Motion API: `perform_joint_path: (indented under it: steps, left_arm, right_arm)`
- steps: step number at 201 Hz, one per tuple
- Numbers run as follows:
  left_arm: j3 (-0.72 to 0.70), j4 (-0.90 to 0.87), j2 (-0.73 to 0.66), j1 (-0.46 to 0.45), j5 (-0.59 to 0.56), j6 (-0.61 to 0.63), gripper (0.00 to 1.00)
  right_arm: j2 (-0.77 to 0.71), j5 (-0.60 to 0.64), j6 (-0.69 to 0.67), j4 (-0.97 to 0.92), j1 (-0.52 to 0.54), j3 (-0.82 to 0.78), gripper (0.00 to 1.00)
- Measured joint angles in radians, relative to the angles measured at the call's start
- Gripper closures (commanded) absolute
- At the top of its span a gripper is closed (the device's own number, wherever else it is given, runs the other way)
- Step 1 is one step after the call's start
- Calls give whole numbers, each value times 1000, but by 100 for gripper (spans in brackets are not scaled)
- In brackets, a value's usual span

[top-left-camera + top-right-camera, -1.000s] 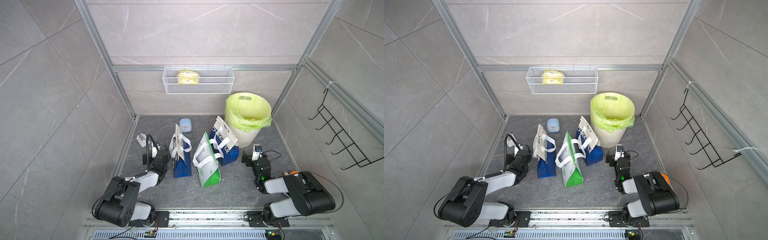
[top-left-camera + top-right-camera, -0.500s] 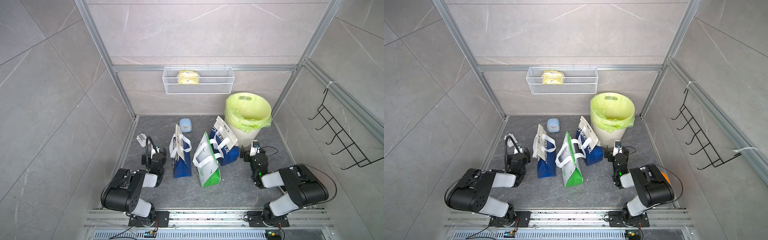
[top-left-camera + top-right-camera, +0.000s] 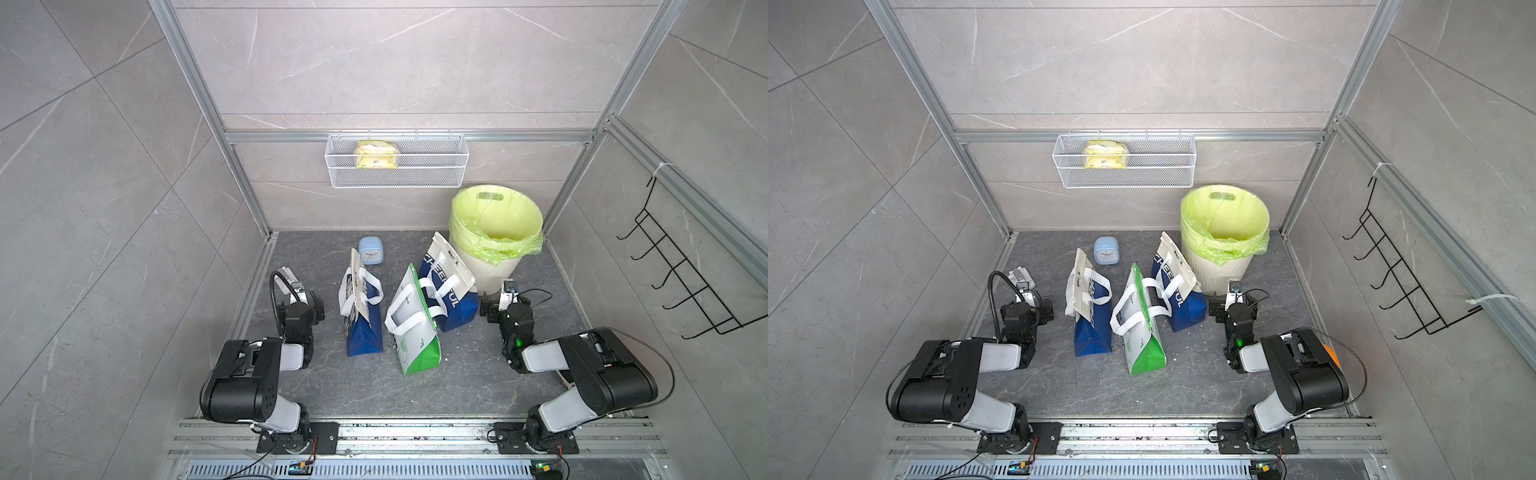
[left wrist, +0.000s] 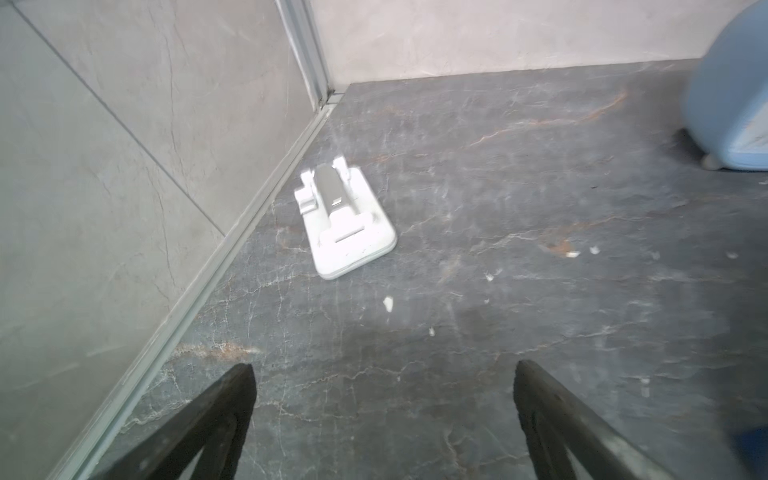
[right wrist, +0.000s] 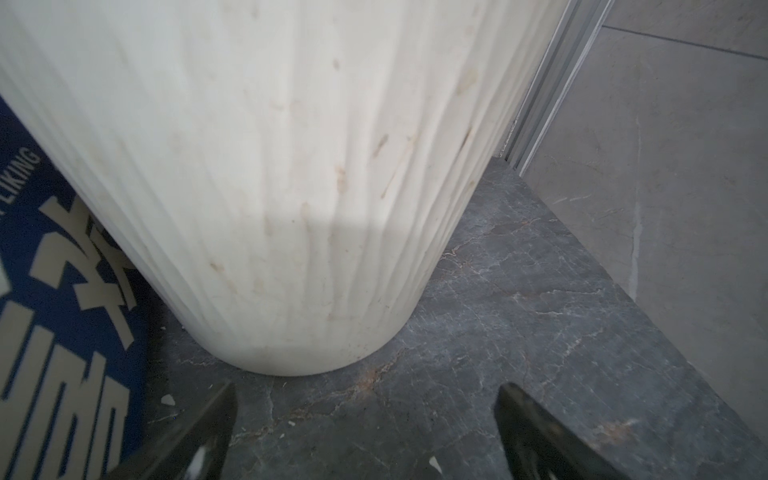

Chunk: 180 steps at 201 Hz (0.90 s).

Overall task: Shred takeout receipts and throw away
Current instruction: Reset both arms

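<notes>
Plainly both pincers gape, holding nothing: right gripper point(image 5: 365, 390) just before the cream ribbed plastic bin point(image 3: 494, 274) with yellow-green liner, left gripper point(image 4: 382, 370) well apart from it. Tiny white paper scraps point(image 4: 387, 303) dot the floor point(image 4: 540, 187); whether takeout receipts lie in the bin cannot be told.
</notes>
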Motion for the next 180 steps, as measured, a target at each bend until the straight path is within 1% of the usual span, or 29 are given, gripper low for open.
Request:
perform_joint_path:
  steps: [34, 180]
  left_arm:
    - [2, -11, 6, 18, 66, -26, 0]
    - [2, -14, 6, 19, 74, -41, 0]
  right_arm:
    - [0, 0, 0, -3, 0, 0, 0]
    - [0, 3, 0, -7, 0, 0, 0]
